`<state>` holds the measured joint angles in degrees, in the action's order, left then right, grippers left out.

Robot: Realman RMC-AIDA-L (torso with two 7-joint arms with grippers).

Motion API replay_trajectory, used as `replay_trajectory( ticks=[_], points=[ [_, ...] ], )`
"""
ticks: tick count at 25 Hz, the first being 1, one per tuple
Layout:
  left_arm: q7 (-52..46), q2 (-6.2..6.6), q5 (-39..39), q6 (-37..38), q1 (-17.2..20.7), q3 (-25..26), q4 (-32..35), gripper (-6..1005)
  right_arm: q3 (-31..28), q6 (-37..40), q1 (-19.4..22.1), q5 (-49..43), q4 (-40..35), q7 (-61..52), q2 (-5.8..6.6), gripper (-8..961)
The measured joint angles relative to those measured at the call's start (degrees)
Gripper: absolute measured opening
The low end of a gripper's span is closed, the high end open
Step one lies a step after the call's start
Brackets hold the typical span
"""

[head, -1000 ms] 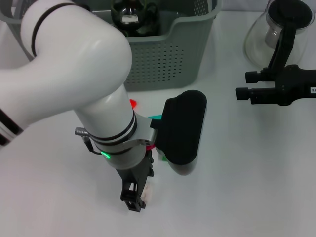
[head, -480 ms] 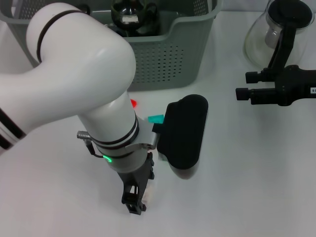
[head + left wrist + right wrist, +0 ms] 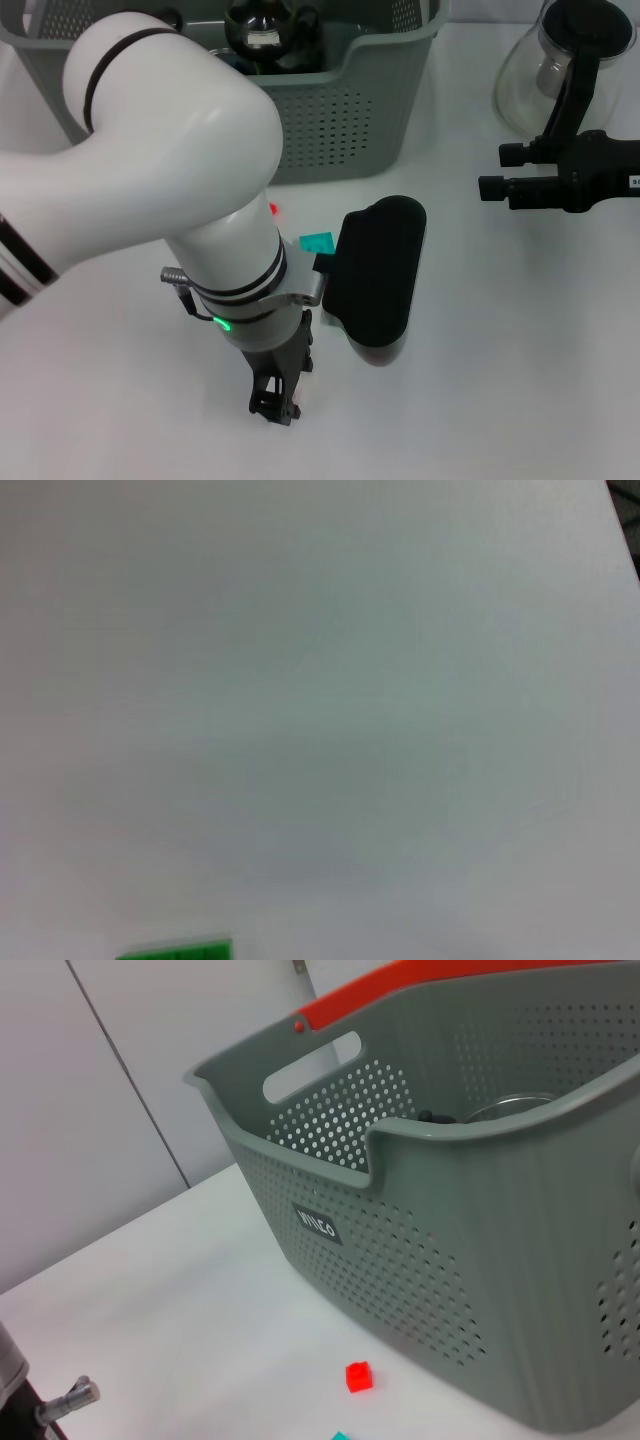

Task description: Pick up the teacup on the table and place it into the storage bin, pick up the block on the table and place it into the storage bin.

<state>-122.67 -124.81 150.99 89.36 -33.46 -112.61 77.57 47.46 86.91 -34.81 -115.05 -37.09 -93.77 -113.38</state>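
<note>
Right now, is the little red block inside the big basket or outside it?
Outside. The small red plastic block sits on the white table before the grey-green perforated basket.

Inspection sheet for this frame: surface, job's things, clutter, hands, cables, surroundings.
Surface: white table, no spills seen.
Job's things: storage bin at the table's far side, a dark glass vessel inside; red block on the table in front of the bin, teal block nearer the left arm.
Clutter: glass pot at far right, outside the bin.
Hands: left hand low over the near table, whether it holds anything cannot be told; right hand hovers by the pot, clear of the table.
Cables: short grey connector on the left wrist.
Surroundings: pale wall panels behind the bin.
</note>
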Motion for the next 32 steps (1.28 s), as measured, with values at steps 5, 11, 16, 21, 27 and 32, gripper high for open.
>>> replay_trajectory(
  ticks=[5,11,16,21,27,32],
  points=[
    [-0.01,0.01,0.00,0.95,-0.03,0.37,1.28,449,0.00,-0.06,0.06,0.03,0.00,0.00,0.14,745],
    [0.25,0.16,-3.30,8.57,0.12,9.87,8.75,423,0.00,0.03,0.10,0.14,0.00,0.00,0.28,744],
    [-2.89,0.49,-10.29,12.70,-2.86,38.03,17.09,406,0.00,0.14,0.06,0.07,0.00,0.00,0.30,745],
    [-5.09,3.40,-10.51,10.97,-10.99,61.80,14.32,406,0.22,0.32,-0.05,-0.03,-0.01,0.00,0.36,745],
    [-7.81,12.45,-10.31,1.93,-19.11,66.84,-6.92,441,0.53,0.53,-0.54,-0.07,-0.09,0.26,0.49,744],
    [-8.08,17.09,-9.70,-9.67,-22.52,66.64,-24.97,484,0.53,1.00,-0.61,-0.09,-0.06,0.65,0.36,744]
  ],
)
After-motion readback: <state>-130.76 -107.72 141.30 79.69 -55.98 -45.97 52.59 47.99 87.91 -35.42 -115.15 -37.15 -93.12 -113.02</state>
